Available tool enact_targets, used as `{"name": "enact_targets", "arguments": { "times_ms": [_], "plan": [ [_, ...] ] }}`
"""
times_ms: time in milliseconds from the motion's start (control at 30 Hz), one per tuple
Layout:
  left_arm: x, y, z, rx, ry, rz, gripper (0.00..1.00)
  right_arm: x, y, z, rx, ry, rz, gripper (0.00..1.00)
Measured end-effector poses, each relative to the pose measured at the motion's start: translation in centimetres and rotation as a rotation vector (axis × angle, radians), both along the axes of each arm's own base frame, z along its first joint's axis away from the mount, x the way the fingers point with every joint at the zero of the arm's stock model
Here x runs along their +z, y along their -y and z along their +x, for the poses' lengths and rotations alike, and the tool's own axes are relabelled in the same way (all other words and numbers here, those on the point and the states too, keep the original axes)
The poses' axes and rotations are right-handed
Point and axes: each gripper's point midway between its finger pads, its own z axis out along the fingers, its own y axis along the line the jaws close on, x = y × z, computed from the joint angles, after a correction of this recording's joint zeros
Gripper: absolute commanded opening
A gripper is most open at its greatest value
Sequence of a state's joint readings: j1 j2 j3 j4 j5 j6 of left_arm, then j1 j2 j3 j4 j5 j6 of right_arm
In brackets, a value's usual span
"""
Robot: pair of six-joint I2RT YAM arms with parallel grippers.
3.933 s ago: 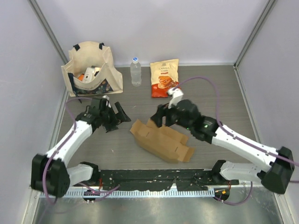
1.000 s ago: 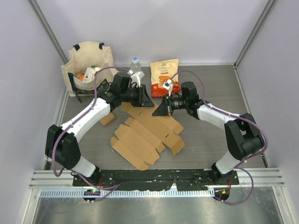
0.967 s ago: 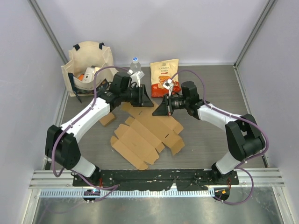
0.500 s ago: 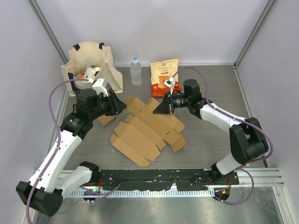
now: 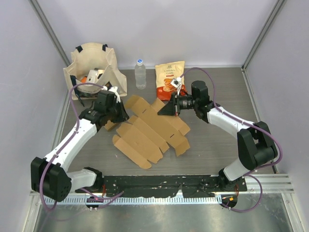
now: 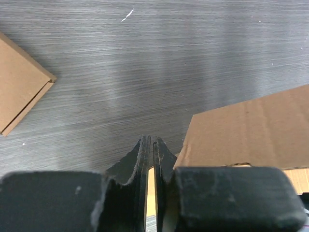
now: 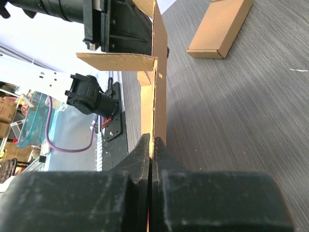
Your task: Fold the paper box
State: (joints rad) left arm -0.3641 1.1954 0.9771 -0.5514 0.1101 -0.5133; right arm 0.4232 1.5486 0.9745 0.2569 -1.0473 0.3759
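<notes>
Right pincer nips paper box, left pincer empty beside it; bottle, crisp bag, tote behind.

The grey, wood-grained surface is carrying five things. A cloth tote is standing at the far left corner. A bottle is standing upright just right of it, and a snack bag is lying flat beside the bottle. A flattened box is lying spread open in the middle. A small cardboard piece is lying just left of it.
</notes>
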Motion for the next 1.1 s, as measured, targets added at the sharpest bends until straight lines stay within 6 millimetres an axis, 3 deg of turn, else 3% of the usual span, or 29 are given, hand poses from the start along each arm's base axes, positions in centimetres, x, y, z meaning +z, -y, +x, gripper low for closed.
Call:
{"name": "enact_targets", "arguments": {
  "times_ms": [433,633,800,833,933,967,1067,1100],
  "plan": [
    [0.3,2.0,-1.4,-0.033,0.014,-0.09,0.05,0.8,-0.2,0.3,-0.013,-0.001,0.025,0.01],
    [0.7,3.0,-1.0,-0.031,0.029,-0.146,0.05,1.0,-0.3,0.3,-0.017,-0.009,0.038,0.01],
    [-1.7,3.5,-1.4,-0.007,-0.002,-0.195,0.06,0.8,-0.3,0.1,-0.018,-0.024,0.055,0.01],
    [-2.6,3.5,-1.7,0.0,-0.023,-0.201,0.08,0.7,-0.3,0.0,-0.019,-0.031,0.056,0.01],
    [-4.2,3.5,-2.3,0.013,-0.063,-0.202,0.3,0.5,-0.2,-0.1,-0.021,-0.041,0.059,0.01],
    [-4.4,3.4,-2.5,0.016,-0.072,-0.199,0.45,0.5,-0.2,-0.1,-0.021,-0.04,0.058,0.01],
    [-3.7,3.1,-2.6,0.003,-0.061,-0.18,0.65,-0.4,0.0,0.2,-0.041,-0.032,0.016,0.01],
    [-3.1,3.1,-2.5,-0.009,-0.047,-0.174,0.67,-0.8,0.1,0.4,-0.049,-0.03,-0.006,0.01]
  ]
}}
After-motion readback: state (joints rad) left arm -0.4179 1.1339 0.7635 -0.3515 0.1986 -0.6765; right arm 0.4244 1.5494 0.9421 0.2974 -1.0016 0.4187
